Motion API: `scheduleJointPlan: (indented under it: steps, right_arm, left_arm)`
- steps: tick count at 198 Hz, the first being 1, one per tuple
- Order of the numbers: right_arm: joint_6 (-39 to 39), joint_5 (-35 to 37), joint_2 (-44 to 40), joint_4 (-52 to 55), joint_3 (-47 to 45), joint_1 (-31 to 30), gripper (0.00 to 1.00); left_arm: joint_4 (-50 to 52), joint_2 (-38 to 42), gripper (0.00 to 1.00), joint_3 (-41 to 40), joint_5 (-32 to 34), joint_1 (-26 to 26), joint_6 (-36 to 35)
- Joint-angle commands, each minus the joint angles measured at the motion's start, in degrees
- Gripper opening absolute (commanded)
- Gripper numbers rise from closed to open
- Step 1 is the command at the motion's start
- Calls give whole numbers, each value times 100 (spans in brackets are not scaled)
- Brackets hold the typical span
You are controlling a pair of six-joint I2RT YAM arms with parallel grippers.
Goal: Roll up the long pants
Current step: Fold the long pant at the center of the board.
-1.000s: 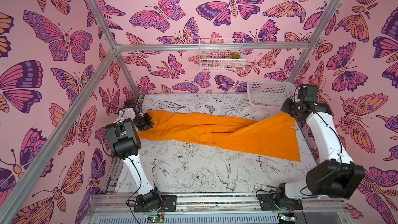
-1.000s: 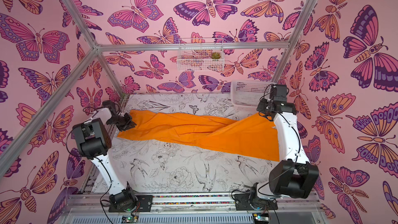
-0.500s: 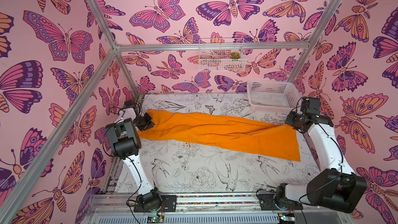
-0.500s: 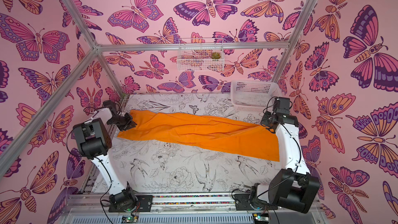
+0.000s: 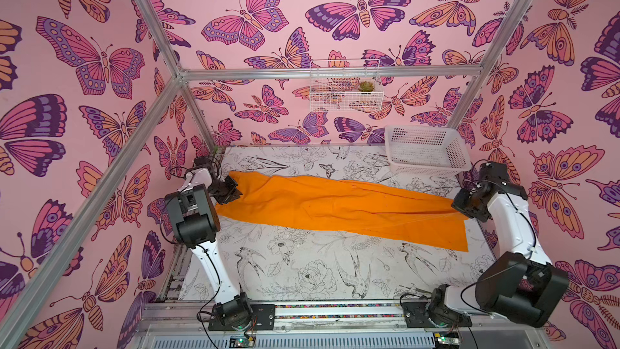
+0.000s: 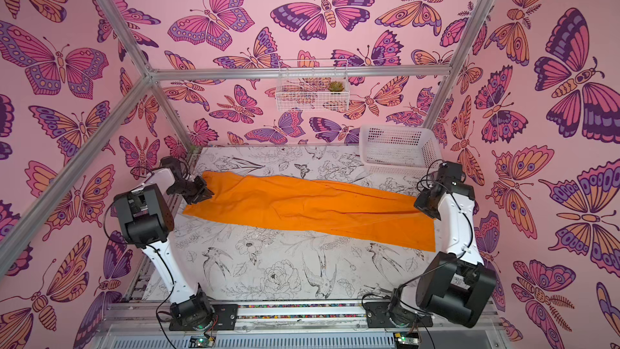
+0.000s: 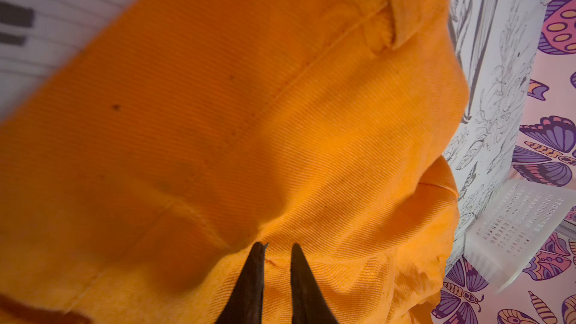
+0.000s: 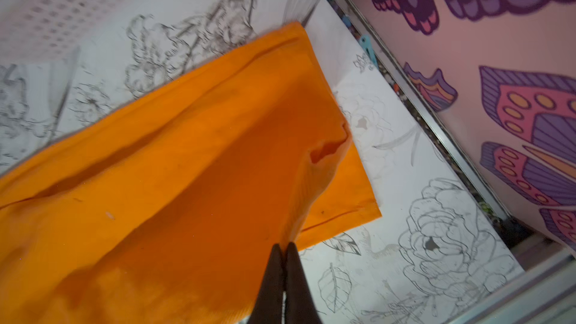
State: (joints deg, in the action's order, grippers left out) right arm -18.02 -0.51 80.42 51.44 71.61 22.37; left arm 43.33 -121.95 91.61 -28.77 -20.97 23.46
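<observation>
Pants (image 5: pixel 335 209) are laid flat, nothing rolled; ends are pinched by left gripper (image 7: pixel 277 246) at nine o'clock, right gripper (image 8: pixel 283 244) at three.

Right hand (image 8: pixel 284 246) pulled the long pants (image 5: pixel 335 208) straight.

The long pants (image 7: pixel 280 120) are matt ribbed cloth; the basket (image 5: pixel 429 164) is perforated plastic.

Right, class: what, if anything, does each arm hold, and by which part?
Both hold the long pants: left gripper pinches the waist end, right gripper a leg's hem edge.
</observation>
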Motion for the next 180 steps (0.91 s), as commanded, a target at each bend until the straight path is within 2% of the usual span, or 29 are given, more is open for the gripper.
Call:
scheduleJointPlan:
  steps: [1,26,44,74,100,128,180]
  right_arm:
    - [-264,-673,336,-145,936,39,0]
    - [-456,-1105,374,-416,1466,39,0]
    - [-403,-756,68,-521,1288,39,0]
    - [-117,-26,-718,-544,-99,61,0]
    - [8,76,-1118,-541,-1300,382,0]
    - [-53,-29,-870,-413,-1608,764,0]
    - [-323,-979,-254,-574,-1879,1477,0]
  left_arm:
    - [46,156,19,-76,-67,6,28]
    - [46,161,19,-79,-76,9,11]
    - [47,180,19,-95,-50,10,0]
    - [52,164,19,-100,-23,14,-5]
    - [51,143,19,-53,-24,11,-17]
    - [66,116,19,18,-51,-2,-24]
    - [114,137,19,-2,-31,-14,-94]
